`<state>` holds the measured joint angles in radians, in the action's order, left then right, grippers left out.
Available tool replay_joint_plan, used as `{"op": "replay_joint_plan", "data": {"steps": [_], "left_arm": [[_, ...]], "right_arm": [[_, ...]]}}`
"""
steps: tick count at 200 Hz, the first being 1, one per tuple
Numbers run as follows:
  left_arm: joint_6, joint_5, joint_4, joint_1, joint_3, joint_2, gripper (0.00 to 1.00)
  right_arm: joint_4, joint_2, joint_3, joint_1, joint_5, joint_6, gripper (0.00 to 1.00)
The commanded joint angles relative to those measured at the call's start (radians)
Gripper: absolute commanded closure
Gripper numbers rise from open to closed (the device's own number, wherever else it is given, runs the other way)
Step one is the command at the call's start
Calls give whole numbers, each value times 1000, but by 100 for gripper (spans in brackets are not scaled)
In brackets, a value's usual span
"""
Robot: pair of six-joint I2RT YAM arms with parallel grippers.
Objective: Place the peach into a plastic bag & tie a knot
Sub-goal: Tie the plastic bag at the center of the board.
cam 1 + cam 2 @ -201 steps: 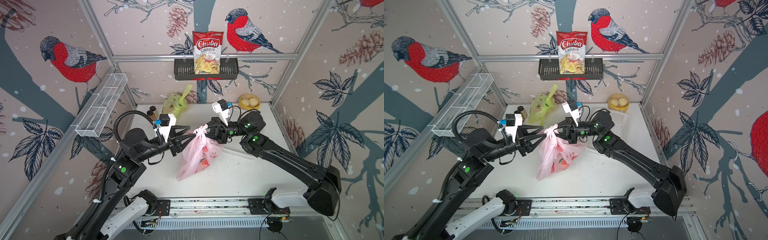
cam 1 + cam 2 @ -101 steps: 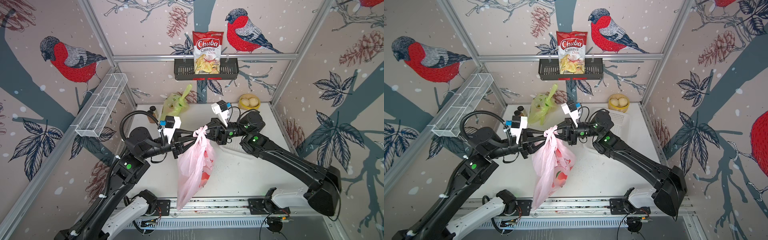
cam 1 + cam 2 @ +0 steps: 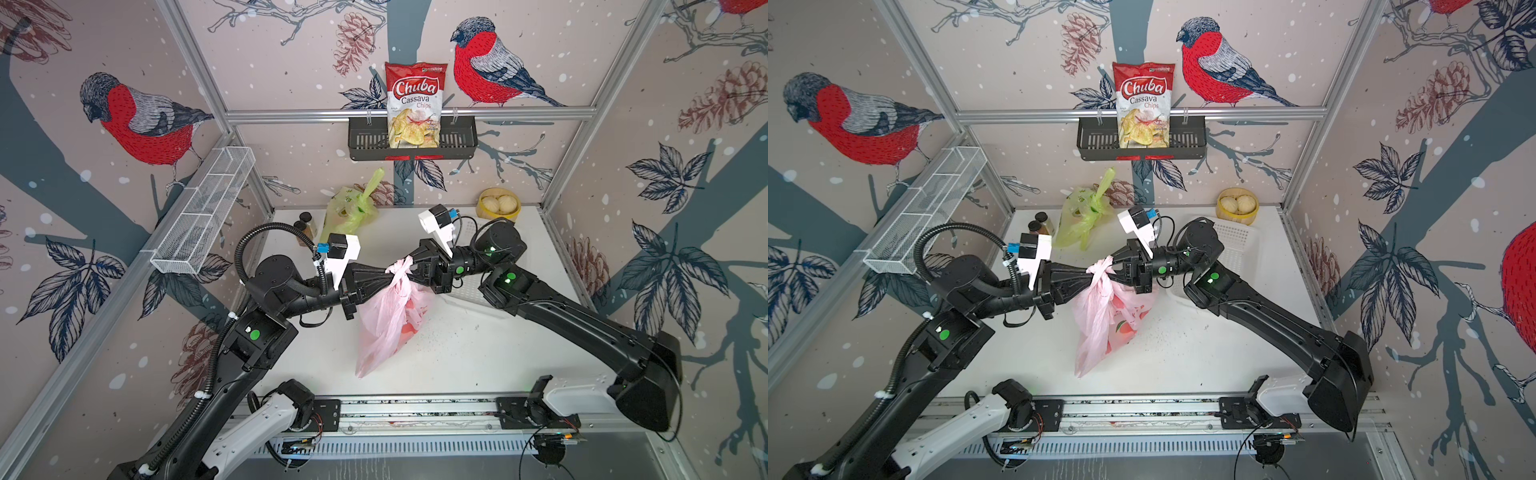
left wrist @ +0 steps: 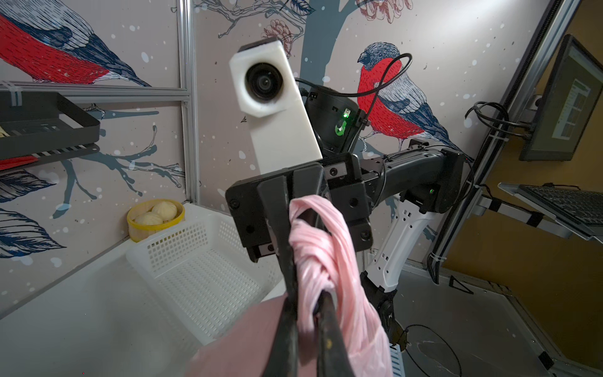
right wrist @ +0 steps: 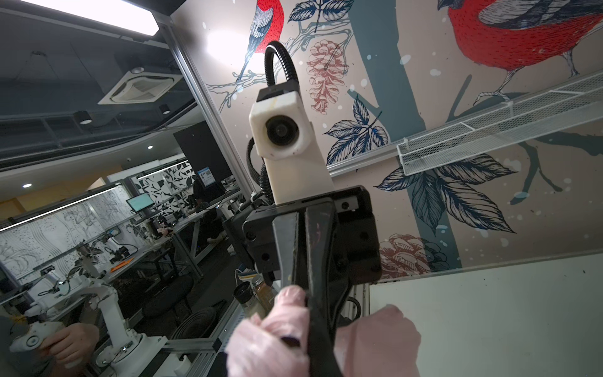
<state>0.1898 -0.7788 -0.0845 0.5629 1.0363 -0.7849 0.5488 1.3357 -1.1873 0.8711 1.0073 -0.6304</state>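
While left gripper [image 3: 389, 277] and right gripper [image 3: 412, 270] pinch its neck, the bag [image 3: 384, 332] hangs!
Peach [image 3: 1122, 329] sits low inside; above it both sets of jaws are closed tight on the knot [image 3: 398, 272] from opposite sides; basket [image 3: 1237, 239] behind, chips [image 3: 413, 104] at the far wall.

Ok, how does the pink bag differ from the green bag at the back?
The pink bag is held by its knotted top between the left gripper and right gripper; the green bag sits untouched on the table at the back. A reddish peach shows through the pink bag; the green bag's contents cannot be told. Both are thin plastic with gathered tops.
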Motion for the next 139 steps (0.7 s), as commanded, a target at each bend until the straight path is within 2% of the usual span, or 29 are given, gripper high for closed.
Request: {"op": "replay_joint_plan", "data": {"steps": [1,7,31,54,96,108,139], "left_arm": [[-44,12,11,-3,-2,7,100],[-44,8,12,-2,-5,10,100],[-51,7,2,-1,5,12,85],[-67,7,-4,-2,5,17,83],[-81,7,-12,-2,4,29,71],[-87,11,-15,-2,4,33,73],[-94,30,-14,-2,6,42,88]], "right_arm": [[-6,0,-10,2,-21,-4,100],[-7,0,-14,3,-20,-3,100],[-24,0,-20,6,-19,7,100],[-29,2,-24,8,-20,8,100],[-35,9,-37,14,-19,11,100],[-48,11,-44,17,-20,21,100],[-71,20,-52,26,-22,36,100]]}}
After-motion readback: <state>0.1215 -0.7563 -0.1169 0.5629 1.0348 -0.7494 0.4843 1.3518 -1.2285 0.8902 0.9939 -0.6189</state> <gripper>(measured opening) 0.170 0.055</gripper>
